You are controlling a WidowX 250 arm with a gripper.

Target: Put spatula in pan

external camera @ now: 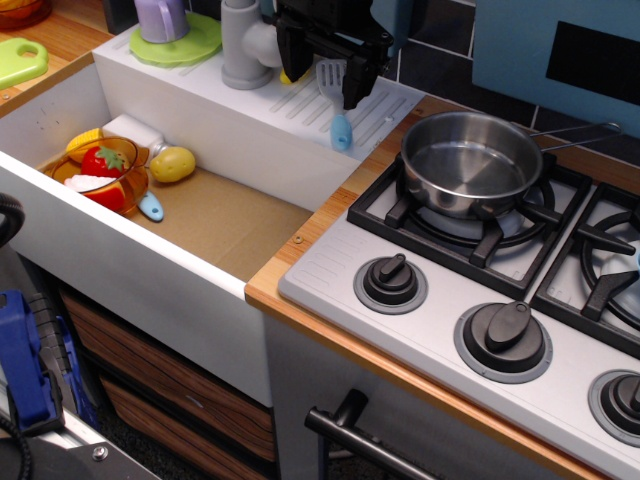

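The spatula (333,82) has a grey slotted head and a light blue handle that points down toward the white draining board (385,108). My black gripper (333,80) is at the top centre, and its fingers (355,88) are open on both sides of the spatula's head. The handle's tip is at or just above the board; I cannot tell which. The shiny steel pan (470,160) stands empty on the near-left burner, to the right of the gripper and lower, with its thin handle pointing to the back right.
A grey tap (243,45) stands just left of the gripper. The sink (230,220) holds an orange bowl (105,185) with toy food, a yellow piece (172,163) and a stubby blue utensil end (151,207). Stove knobs (390,282) line the front.
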